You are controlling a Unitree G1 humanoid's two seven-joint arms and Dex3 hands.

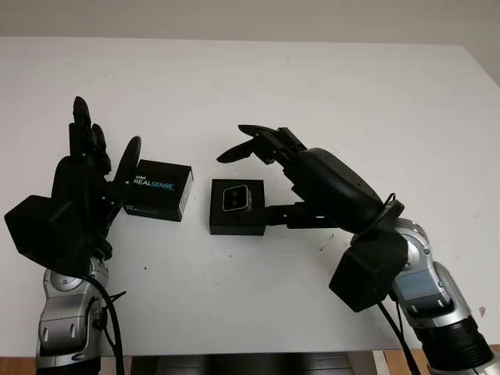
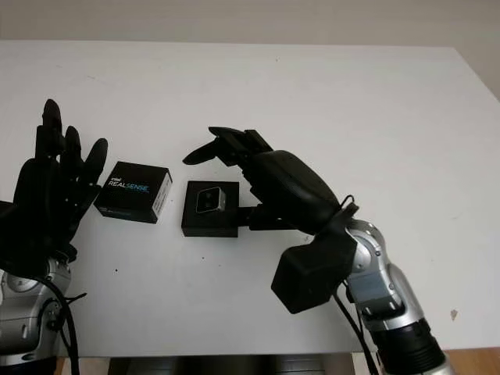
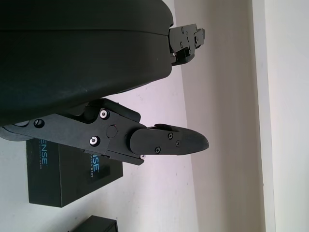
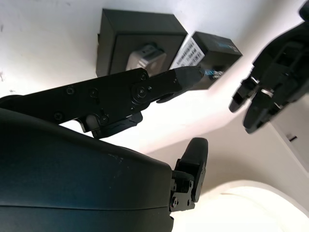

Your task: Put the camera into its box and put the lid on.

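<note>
White counter (image 1: 328,94) carries a black box (image 1: 237,207) with the silver camera (image 1: 235,198) lying inside it. Just to its left sits the lid (image 1: 159,190), printed REALSENSE. The right robot hand (image 1: 269,144) hovers open beside and above the box, holding nothing. The left robot hand (image 1: 86,176) stands open just left of the lid.

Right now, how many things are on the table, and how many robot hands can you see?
Camera: 1, the camera sitting in its box
Box: 1, the open black box
Lid: 1, the REALSENSE lid
Hands: 2, left hand and right hand, both open
Total: 5
</note>
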